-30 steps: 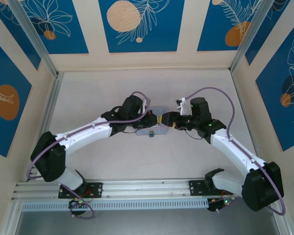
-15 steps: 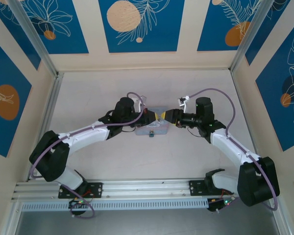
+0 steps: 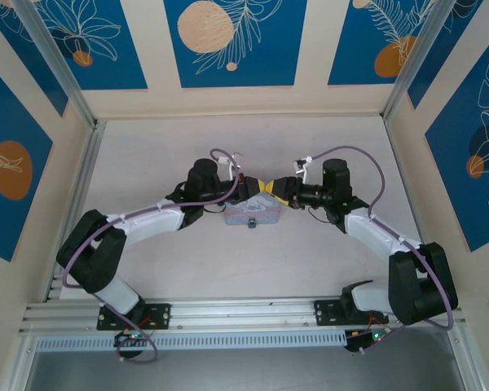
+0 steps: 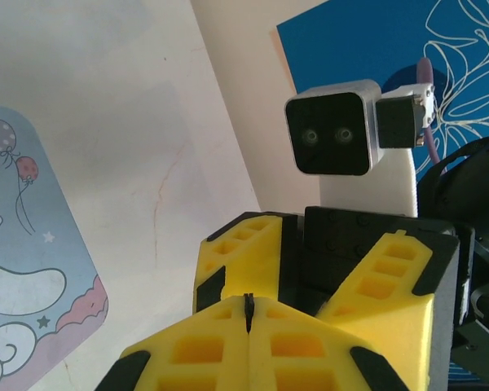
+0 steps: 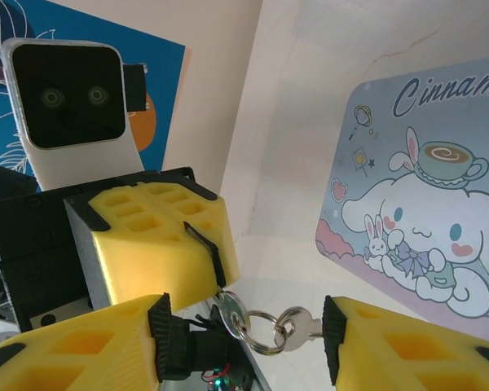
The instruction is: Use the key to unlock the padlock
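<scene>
The pale blue tin lies mid-table, and the tiny dark padlock sits at its near edge. Above the tin's far edge my two grippers meet tip to tip. My left gripper is shut on the key, which shows as a thin dark sliver between its yellow fingertips. In the right wrist view the key's round head sticks out below those tips. A ring and a second small key hang from it. My right gripper stands open, with the dangling keys between its fingers and neither pad touching them.
Purple cables loop off both wrists. Patterned walls enclose the table on three sides, and an aluminium rail runs along the near edge. The tin's printed lid lies just below the grippers.
Both grippers have shifted toward the back and drawn together over the tin's far edge. The right wrist has turned to face the left, and its jaws have narrowed a little.
</scene>
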Controlling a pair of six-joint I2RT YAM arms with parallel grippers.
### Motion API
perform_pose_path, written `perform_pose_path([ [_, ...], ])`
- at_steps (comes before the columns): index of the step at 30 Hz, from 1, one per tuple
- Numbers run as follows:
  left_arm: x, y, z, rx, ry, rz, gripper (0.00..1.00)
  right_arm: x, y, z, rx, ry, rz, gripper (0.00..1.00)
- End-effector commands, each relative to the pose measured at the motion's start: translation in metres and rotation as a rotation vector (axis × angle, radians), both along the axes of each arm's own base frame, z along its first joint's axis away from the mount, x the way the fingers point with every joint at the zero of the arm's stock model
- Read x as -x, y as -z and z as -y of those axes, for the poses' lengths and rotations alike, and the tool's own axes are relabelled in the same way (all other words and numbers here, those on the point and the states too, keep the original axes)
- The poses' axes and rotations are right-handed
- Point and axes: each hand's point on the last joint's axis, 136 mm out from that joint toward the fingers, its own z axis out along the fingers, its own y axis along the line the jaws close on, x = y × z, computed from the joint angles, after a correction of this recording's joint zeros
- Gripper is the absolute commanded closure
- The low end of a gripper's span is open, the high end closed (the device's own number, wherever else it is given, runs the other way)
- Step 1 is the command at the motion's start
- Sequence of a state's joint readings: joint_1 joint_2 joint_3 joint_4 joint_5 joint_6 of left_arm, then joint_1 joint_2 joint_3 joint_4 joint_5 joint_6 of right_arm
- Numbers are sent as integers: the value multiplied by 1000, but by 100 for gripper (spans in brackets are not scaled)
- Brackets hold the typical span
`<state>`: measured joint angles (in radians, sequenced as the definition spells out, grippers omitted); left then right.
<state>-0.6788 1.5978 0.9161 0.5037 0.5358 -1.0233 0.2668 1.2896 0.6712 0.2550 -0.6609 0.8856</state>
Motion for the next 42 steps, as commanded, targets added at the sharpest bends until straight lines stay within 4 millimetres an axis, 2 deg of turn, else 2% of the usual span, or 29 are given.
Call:
perform_pose_path([
  [1, 0, -4, 2, 37, 24, 9, 100, -2, -10, -3, -33, -23, 23, 47],
  [8, -2, -1, 3, 33, 22, 1, 100, -3, -13, -5, -42, -38, 27, 59],
  [19, -6, 0, 5, 25, 13, -9, 100, 2, -3, -5, -37, -49, 4, 77],
  [25, -8, -2, 6, 27, 7, -14, 100, 4, 2, -6, -35, -51, -6, 84],
  [30, -9, -1, 6, 28, 0, -20, 100, 5, 1, -7, -35, -57, -8, 100],
  [33, -10, -1, 3, 18, -19, -43, 100, 5, 1, -7, -31, -54, -14, 100],
  [34, -12, 2, 0, -2, -41, -65, 97, 5, 1, -7, -24, -46, -16, 100],
  [38, -17, 15, -20, -106, -169, -203, 54, 5, 7, -1, 71, 23, -3, 100],
  [40, -16, 15, -28, -111, -211, -264, 41, 6, 9, 2, 127, 61, 14, 100],
  [42, -15, 13, -34, -106, -246, -330, 37, 7, 10, 4, 178, 95, 37, 100],
])
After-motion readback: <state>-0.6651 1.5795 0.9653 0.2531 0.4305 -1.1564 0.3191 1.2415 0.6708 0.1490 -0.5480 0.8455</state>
